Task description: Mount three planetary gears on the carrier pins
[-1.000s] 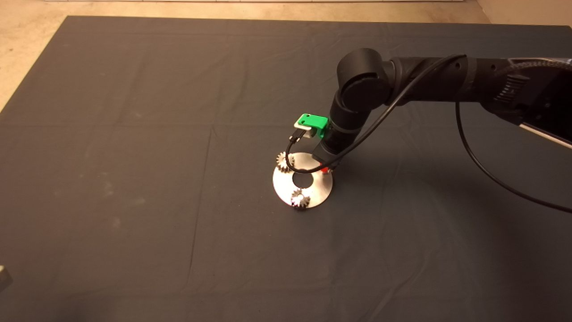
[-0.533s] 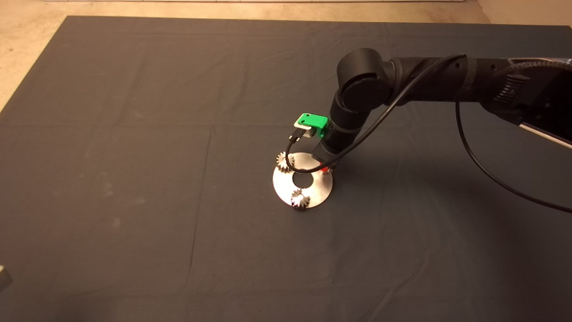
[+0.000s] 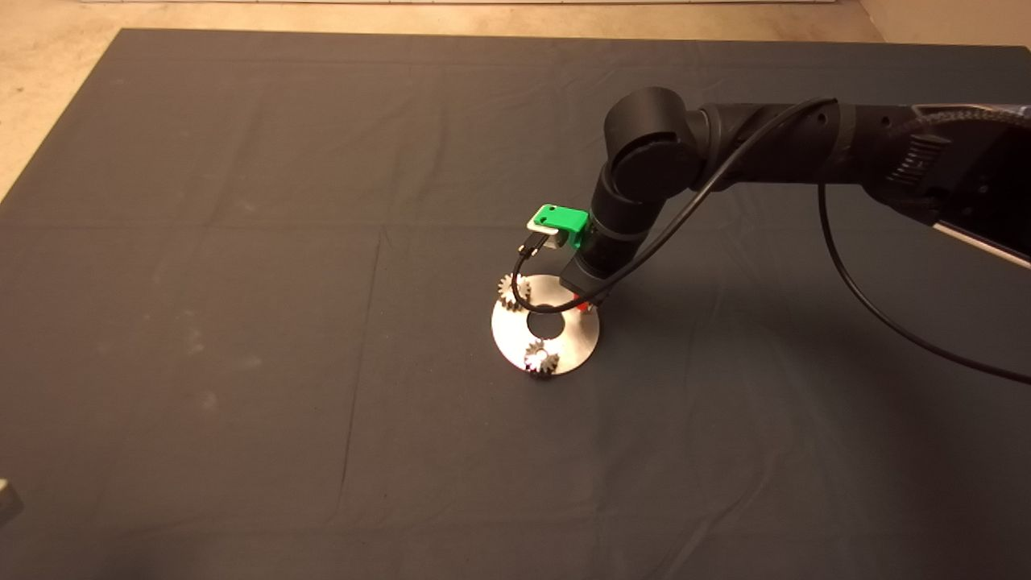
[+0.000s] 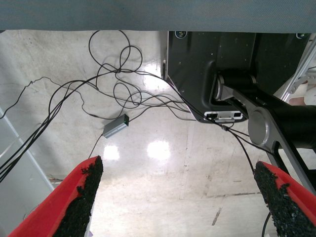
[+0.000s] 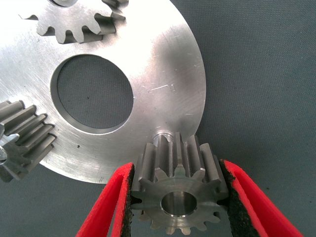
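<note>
A shiny silver disc with a large centre hole lies mid-mat. Two planetary gears sit on it, one at its far left rim and one at its near rim. My right gripper hangs over the disc's right rim, shut on a third gear held flat between the pads. One bare carrier pin stands just beyond that gear, and the gear's hole is not over it. My left gripper is parked off the mat, open and holding nothing.
The dark mat spreads wide around the disc, with pale floor past its far edge. A black cable loops down from the right arm. The left wrist view shows floor cables and the robot's dark base.
The right arm has edged a touch to the left over the disc, still holding its gear. The disc and the two seated gears have not moved.
</note>
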You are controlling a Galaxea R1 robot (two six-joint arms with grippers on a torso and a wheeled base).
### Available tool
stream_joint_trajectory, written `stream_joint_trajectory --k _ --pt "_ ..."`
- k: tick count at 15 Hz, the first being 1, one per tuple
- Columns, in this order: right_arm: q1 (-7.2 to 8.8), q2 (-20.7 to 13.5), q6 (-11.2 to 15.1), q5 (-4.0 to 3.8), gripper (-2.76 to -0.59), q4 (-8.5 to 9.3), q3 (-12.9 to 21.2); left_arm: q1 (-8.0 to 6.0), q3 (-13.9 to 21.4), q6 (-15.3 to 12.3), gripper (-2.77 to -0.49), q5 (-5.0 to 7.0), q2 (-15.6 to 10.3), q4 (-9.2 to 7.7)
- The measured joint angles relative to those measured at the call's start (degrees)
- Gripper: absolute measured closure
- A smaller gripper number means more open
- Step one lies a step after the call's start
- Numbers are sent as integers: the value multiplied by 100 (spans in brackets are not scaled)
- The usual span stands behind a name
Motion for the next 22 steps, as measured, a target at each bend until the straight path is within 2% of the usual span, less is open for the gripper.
stream_joint_trajectory --k 22 --pt "-30 13 41 2 -107 -2 24 -1 0 0 -217 -2 -62 -48"
